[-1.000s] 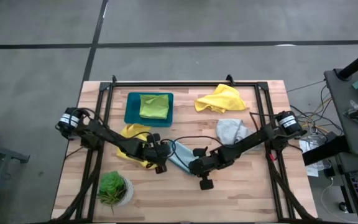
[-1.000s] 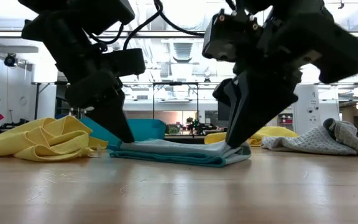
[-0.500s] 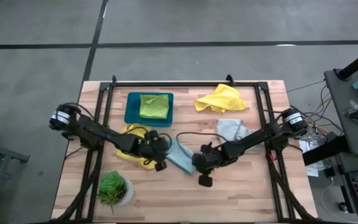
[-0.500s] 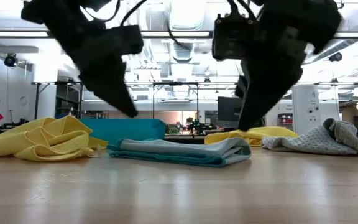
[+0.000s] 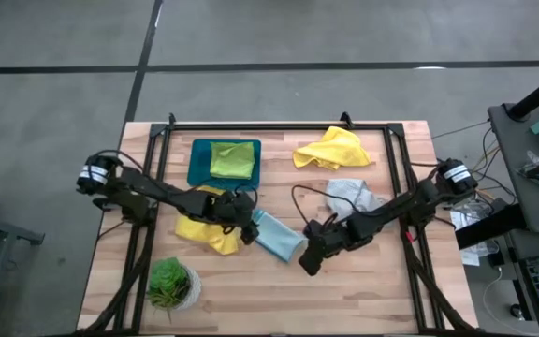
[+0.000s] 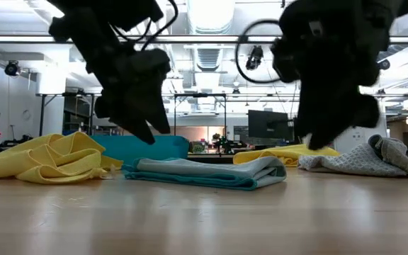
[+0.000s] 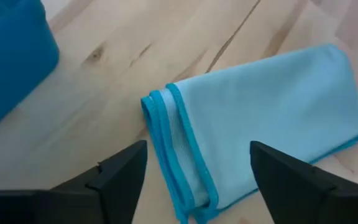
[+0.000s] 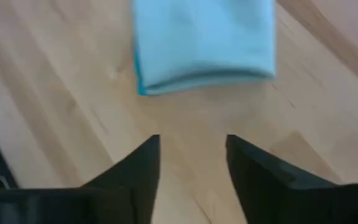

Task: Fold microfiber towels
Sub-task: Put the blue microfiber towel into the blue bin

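Note:
A light blue microfiber towel (image 5: 277, 236) lies folded flat on the table's middle, also in the low view (image 6: 204, 173). My left gripper (image 5: 250, 227) hovers open just off its left end (image 7: 197, 180), above the cloth (image 7: 260, 118). My right gripper (image 5: 310, 258) hangs open off its right, near end (image 8: 193, 168), the towel (image 8: 204, 43) ahead of its fingers. A crumpled yellow towel (image 5: 204, 225) rests left of the blue one. A second yellow towel (image 5: 330, 148) and a pale grey one (image 5: 349, 197) lie farther back and right. A lime green towel (image 5: 232, 159) sits in the tray.
The teal tray (image 5: 197, 173) stands at the back left of the table. A small potted plant (image 5: 169, 283) stands at the near left corner. Black frame rails (image 5: 279, 125) run along the far edge and both sides. Bare wood (image 5: 344, 300) shows along the near edge.
Both grippers have opened and let go of the light blue towel, then risen off it with their wrists rolling. My right gripper has drawn off toward the table's right edge. The towel stays folded flat where it was.

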Motion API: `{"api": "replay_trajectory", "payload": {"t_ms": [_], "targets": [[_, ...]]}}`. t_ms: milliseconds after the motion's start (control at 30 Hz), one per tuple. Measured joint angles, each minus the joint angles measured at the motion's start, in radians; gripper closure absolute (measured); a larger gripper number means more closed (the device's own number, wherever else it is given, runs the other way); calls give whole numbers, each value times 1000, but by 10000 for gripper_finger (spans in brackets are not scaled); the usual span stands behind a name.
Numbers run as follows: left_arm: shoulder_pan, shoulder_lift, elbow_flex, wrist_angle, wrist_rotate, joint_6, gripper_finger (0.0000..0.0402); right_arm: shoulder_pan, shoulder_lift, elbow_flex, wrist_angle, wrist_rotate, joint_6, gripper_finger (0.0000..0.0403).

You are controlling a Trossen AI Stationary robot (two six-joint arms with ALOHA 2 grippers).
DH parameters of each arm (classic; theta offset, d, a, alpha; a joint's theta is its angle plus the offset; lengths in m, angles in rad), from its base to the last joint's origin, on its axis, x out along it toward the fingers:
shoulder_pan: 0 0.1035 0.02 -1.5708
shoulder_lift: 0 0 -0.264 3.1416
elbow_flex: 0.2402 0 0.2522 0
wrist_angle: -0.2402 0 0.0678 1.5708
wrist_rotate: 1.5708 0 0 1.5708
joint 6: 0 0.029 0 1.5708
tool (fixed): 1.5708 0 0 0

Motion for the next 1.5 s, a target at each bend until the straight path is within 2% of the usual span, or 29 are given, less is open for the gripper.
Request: {"api": "replay_trajectory", "payload": {"t_ms": [167,367,567,867,1167,1500], "targets": [[14,37,0,16,2,-20,121,2,12,-52,103,60,104,171],[14,65,0,29,1,-28,121,3,27,-136,323,98,181,136],[14,105,0,38,-4,-47,121,2,71,-172,416,143,220,127],[10,173,7,109,25,-66,127,-1,165,-170,598,160,183,138],[-7,188,9,97,3,-71,201,-18,170,-170,592,210,147,189],[-21,186,8,105,-9,-72,318,-21,173,-173,586,273,40,331]]}}
